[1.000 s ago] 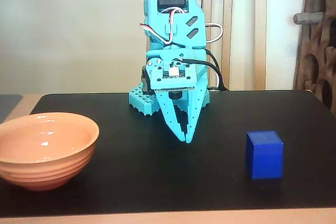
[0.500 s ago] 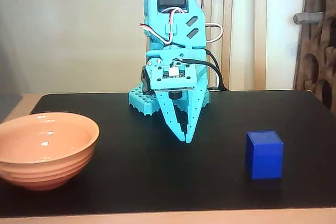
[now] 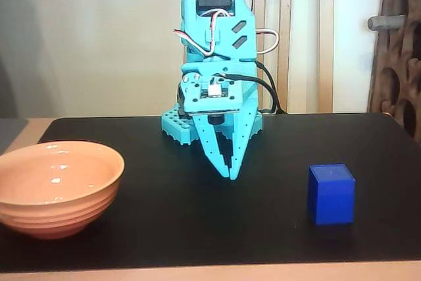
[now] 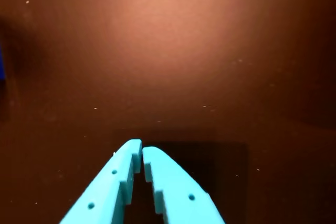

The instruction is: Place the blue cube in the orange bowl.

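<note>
The blue cube (image 3: pixel 331 194) stands on the black table at the right in the fixed view. A thin blue sliver of it shows at the left edge of the wrist view (image 4: pixel 1 64). The orange bowl (image 3: pixel 56 187) sits at the left front, empty and upright. My turquoise gripper (image 3: pixel 231 177) points down at the table's middle, between bowl and cube, touching neither. Its fingers are shut and hold nothing. In the wrist view the gripper (image 4: pixel 142 149) enters from the bottom with its tips together over bare table.
The black table (image 3: pixel 197 228) ends at a pale front edge. The arm's base (image 3: pixel 181 126) stands at the back centre. A dark patterned screen (image 3: pixel 401 51) is at the far right behind the table.
</note>
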